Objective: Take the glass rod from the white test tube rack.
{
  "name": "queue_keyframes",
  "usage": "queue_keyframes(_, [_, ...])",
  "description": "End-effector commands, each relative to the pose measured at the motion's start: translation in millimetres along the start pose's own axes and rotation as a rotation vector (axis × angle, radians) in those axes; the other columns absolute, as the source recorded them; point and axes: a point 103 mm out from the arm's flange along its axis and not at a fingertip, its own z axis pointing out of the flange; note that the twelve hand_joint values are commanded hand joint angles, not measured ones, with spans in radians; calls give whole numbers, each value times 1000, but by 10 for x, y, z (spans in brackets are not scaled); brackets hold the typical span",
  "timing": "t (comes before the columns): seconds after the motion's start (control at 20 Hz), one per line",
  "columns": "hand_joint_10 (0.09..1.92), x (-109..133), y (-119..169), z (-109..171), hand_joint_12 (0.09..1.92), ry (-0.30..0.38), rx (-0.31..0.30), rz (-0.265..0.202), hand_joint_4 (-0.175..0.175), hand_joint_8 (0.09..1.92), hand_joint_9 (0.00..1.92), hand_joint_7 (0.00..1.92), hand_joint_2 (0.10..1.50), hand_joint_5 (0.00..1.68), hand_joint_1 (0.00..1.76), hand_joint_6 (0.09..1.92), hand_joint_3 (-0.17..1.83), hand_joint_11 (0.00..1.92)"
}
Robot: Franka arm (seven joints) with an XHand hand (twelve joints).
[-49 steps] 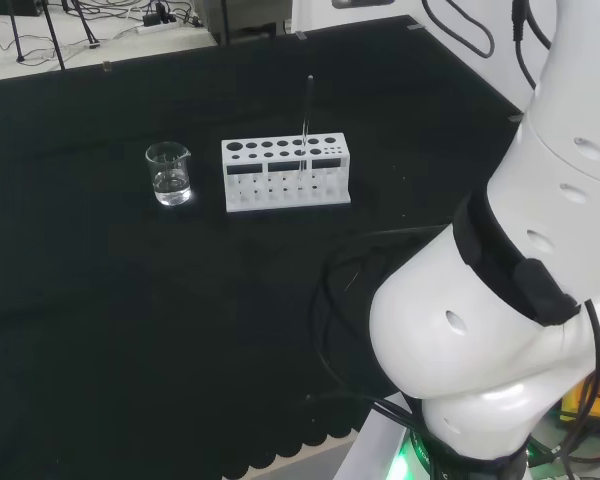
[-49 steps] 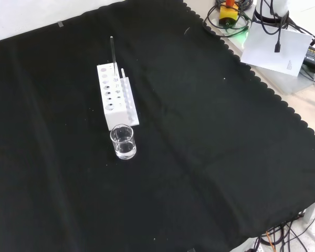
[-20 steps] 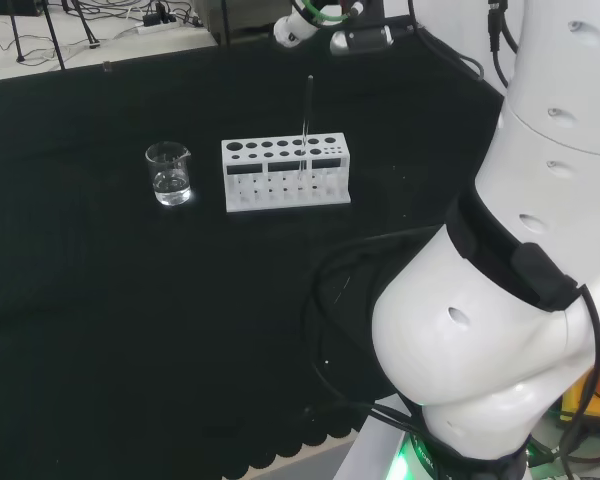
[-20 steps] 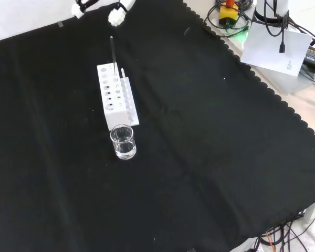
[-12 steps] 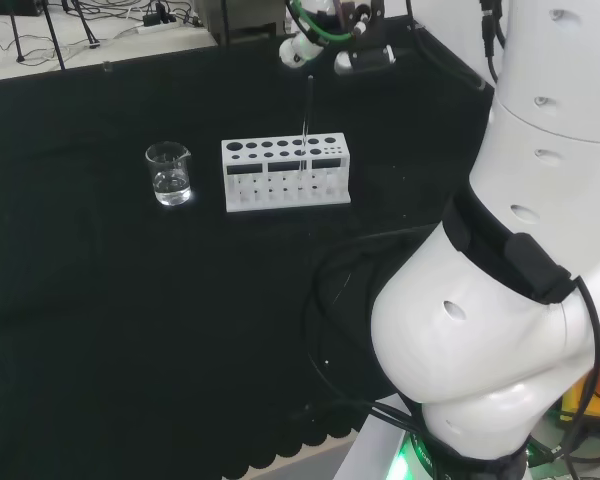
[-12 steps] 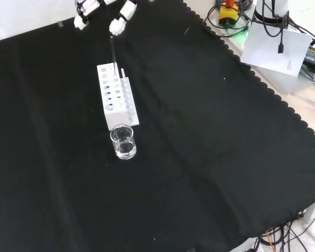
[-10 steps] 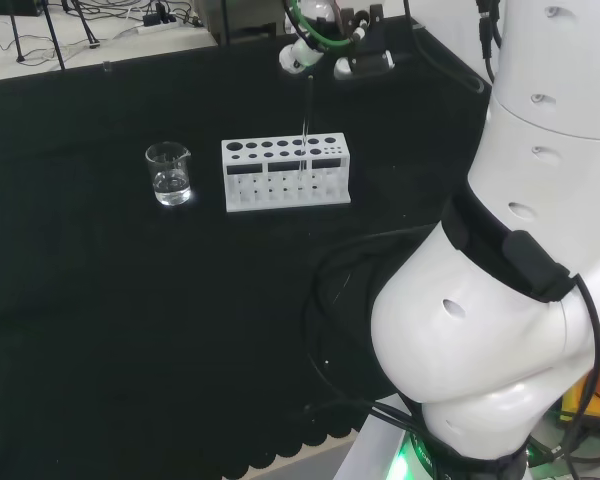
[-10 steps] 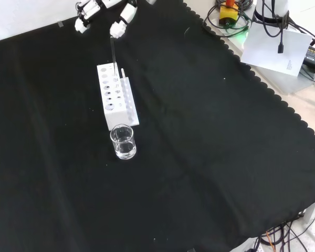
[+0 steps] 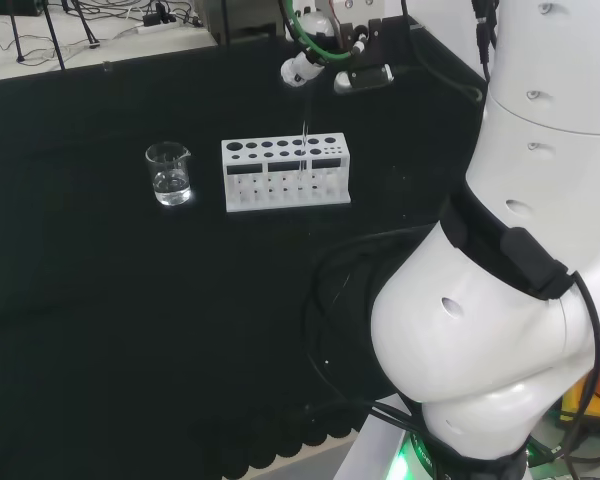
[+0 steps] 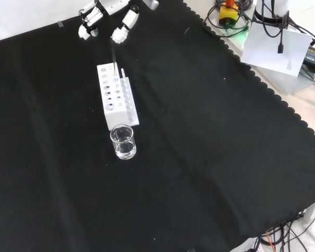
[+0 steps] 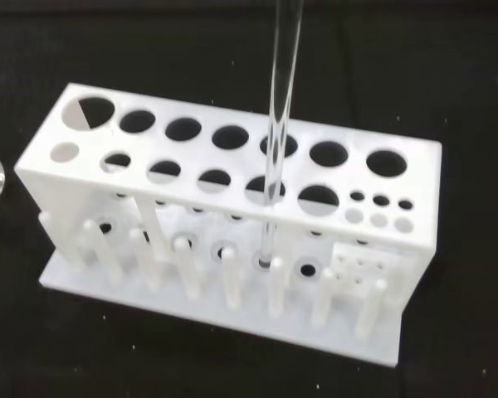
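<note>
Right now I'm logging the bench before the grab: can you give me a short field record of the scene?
rod: glass rod upright in a hole of the white test tube rack
hand: hand above the rod's top in the front view, fingers open
beaker: beaker of clear liquid, left of the rack in the head view
surface: black cloth

glass rod [image 11: 275, 124] top cut off by wrist view edge; hand [image 10: 121, 26] palm cropped at front view's top edge
</note>
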Motion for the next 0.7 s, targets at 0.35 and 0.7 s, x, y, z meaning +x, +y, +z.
queue_keyframes(0.35, [952, 7, -2, 226, 1400, -34, 71, 21, -166, 1003, 784, 479, 1271, 110, 518, 87, -175, 337])
queue_keyframes(0.7, [991, 58, -69, 262, 1333, -73, 29, -5, -164, 1002, 1020, 774, 1271, 280, 567, 87, -175, 565])
